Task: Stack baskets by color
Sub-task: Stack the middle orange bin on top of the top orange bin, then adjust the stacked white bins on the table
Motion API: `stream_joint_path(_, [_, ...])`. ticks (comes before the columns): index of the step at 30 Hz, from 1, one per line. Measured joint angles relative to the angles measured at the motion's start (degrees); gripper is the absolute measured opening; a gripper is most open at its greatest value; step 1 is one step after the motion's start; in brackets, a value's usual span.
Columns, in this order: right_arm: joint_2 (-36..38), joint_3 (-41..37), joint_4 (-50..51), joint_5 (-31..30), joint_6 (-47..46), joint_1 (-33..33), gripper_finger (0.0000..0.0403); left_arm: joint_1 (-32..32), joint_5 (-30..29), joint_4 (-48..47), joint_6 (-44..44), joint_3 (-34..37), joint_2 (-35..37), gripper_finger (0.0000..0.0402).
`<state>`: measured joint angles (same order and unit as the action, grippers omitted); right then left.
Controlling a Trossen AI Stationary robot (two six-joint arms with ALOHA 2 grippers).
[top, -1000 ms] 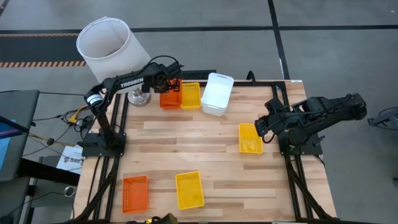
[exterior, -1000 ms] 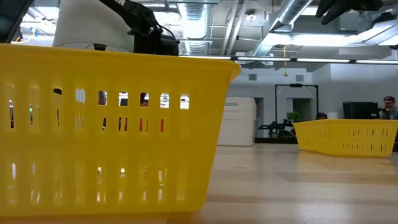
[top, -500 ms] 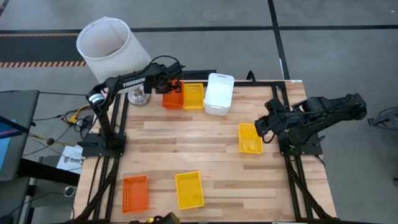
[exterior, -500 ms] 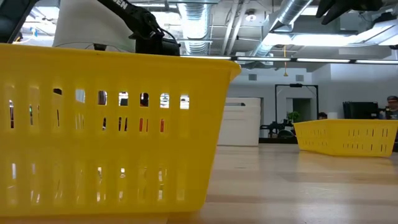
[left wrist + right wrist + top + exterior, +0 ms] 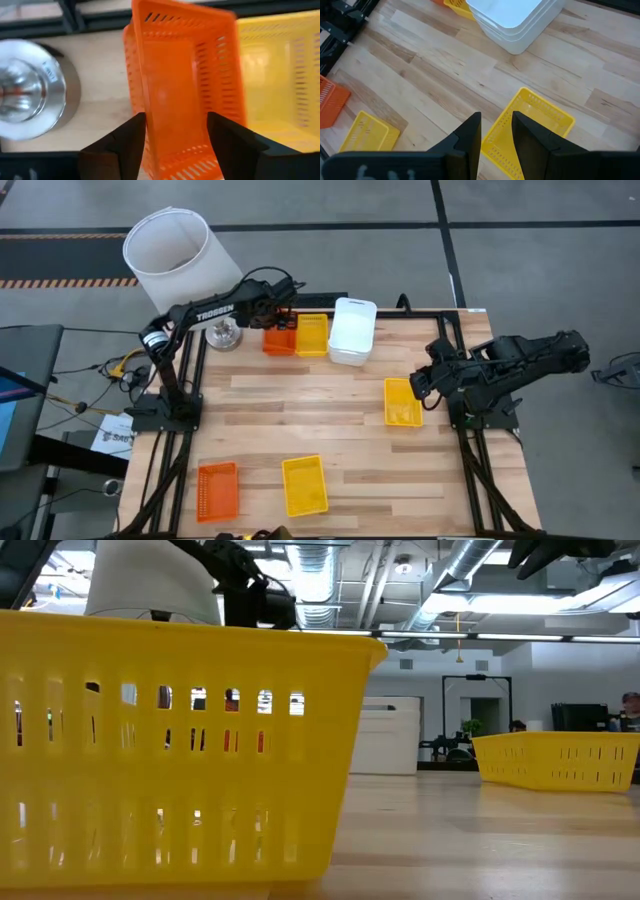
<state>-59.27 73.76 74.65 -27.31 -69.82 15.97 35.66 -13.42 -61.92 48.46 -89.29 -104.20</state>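
Note:
Two orange baskets sit nested at the table's far left, the upper one tilted in the lower one. My left gripper hangs open above them, a finger on either side of the upper basket's near end. Beside them stand a yellow basket and stacked white baskets. Another yellow basket lies at the right, just under my right gripper, which shows a narrow empty gap. An orange basket and a yellow basket lie near the front edge.
A big white lampshade on a shiny metal base stands just left of the orange baskets, at the table's far left corner. Bare wood fills the table's middle. The front yellow basket blocks most of the low view.
My left gripper has opened and let go of the upper orange basket, shifting a little sideways. That basket stays tilted in the lower orange one, close beside the yellow basket.

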Motion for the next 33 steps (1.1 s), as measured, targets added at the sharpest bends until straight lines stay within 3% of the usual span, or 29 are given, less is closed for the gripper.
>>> stream_joint_path(5, [0.01,0.0,-0.02,0.02,-0.22,0.0,0.0131,-0.42,-2.04,-1.35,-0.07,-0.44,0.05,0.0171])
stream_joint_path(18, [-0.02,0.0,-0.02,0.02,-0.21,0.0,0.0131,-0.5,-4.43,-1.76,-2.37,-0.24,0.07,0.0008])
stream_joint_path(24, [-0.02,0.0,-0.04,0.08,-0.22,0.0,0.0131,0.67,-4.67,-0.93,-2.78,3.14,0.13,0.0005])
stream_joint_path(29, [-0.02,0.0,-0.04,0.24,-0.21,0.0,0.0131,0.83,-1.59,2.59,-1.77,8.84,0.1,0.0002])
stream_joint_path(33, [-0.02,0.0,-0.04,0.24,-0.17,0.0,0.0131,0.37,0.36,3.92,-1.39,9.07,0.07,0.0001])
